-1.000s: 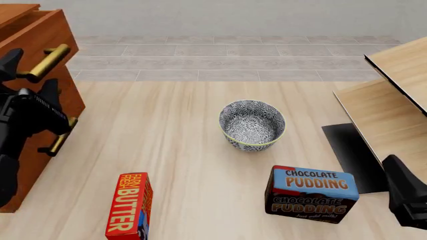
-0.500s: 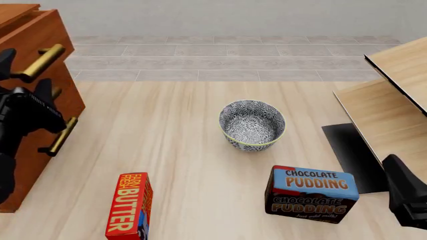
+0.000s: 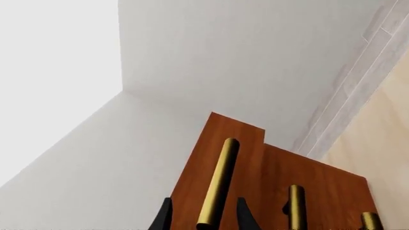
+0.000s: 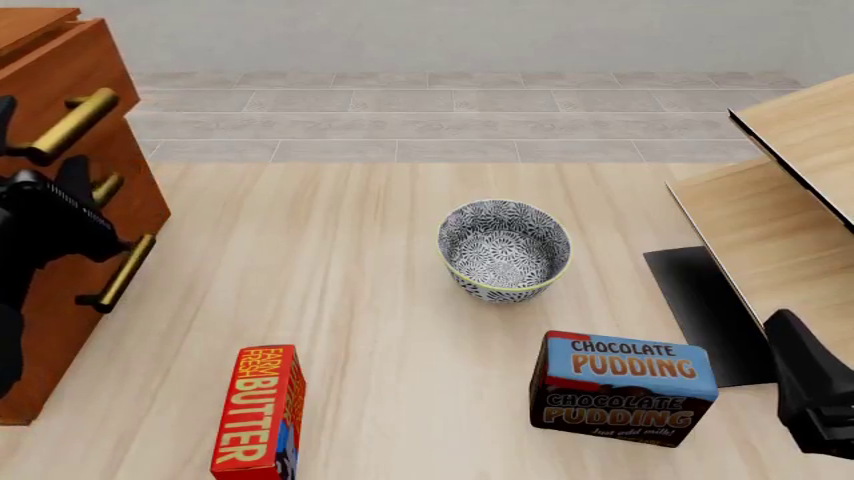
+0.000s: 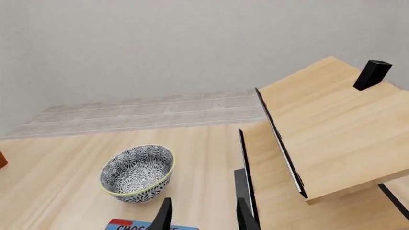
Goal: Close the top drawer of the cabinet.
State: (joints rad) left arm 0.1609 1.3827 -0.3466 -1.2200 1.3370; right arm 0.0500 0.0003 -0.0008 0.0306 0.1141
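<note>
At nine o'clock, the left end effector straddles the top drawer's brass handle, fingers parted; right end effector open, empty.

Cabinet reddish-brown wood; top drawer same tone, handle brass-gold. Bowl black-and-white floral pattern, pale yellow-green rim. Butter box red, yellow lettering, blue edge. Pudding box blue top, dark brown front, orange lettering. Worktop pale wood grain. Left gripper black
</note>
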